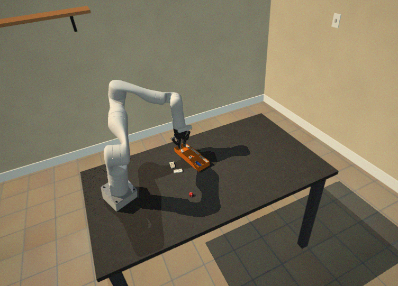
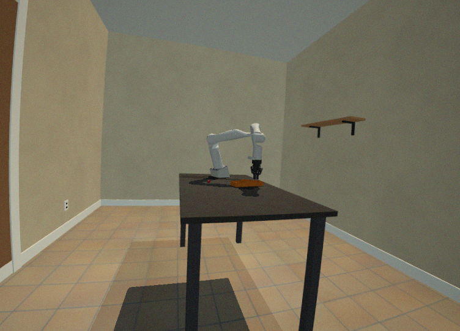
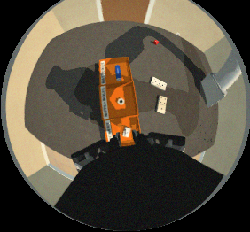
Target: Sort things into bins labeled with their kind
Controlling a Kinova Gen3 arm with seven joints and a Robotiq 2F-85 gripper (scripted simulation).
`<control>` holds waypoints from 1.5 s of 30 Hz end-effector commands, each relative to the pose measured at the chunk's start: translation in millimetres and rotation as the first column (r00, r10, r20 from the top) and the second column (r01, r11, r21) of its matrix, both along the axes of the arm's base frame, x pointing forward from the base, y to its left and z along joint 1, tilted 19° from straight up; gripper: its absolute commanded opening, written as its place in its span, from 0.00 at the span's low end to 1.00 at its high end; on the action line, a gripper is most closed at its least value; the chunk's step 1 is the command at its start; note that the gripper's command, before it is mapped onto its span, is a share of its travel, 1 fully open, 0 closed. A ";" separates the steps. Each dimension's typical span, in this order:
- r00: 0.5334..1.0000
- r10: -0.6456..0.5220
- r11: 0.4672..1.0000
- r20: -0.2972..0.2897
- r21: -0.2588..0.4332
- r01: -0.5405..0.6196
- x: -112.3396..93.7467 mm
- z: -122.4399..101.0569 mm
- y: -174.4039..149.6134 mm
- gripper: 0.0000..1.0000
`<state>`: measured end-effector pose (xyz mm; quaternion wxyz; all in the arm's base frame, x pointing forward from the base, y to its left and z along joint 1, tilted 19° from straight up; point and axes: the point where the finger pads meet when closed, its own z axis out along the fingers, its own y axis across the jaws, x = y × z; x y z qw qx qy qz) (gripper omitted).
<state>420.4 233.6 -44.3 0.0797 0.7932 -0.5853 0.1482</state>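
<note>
An orange row of three labelled bins [image 1: 191,157] stands on the dark table; it also shows in the wrist view [image 3: 119,102]. The far bin holds a blue thing [image 3: 118,71], and the middle bin holds a small ring-shaped thing [image 3: 120,101]. My gripper [image 3: 126,135] [image 1: 180,145] hovers over the near bin, fingers partly open. A white domino [image 3: 126,132] lies in that bin, below the fingertips; the fingers do not grip it. Two more white dominoes [image 3: 159,82] [image 3: 161,104] lie on the table beside the bins. A red die [image 3: 155,42] lies farther off.
The arm's base [image 1: 118,196] stands at the table's left side. In the top view the dominoes [image 1: 172,164] [image 1: 177,171] lie between the base and the bins, and the die [image 1: 190,194] lies nearer the front edge.
</note>
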 end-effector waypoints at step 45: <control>1.000 0.000 1.000 0.000 0.005 0.000 -3.4 20.8 7.8 0.30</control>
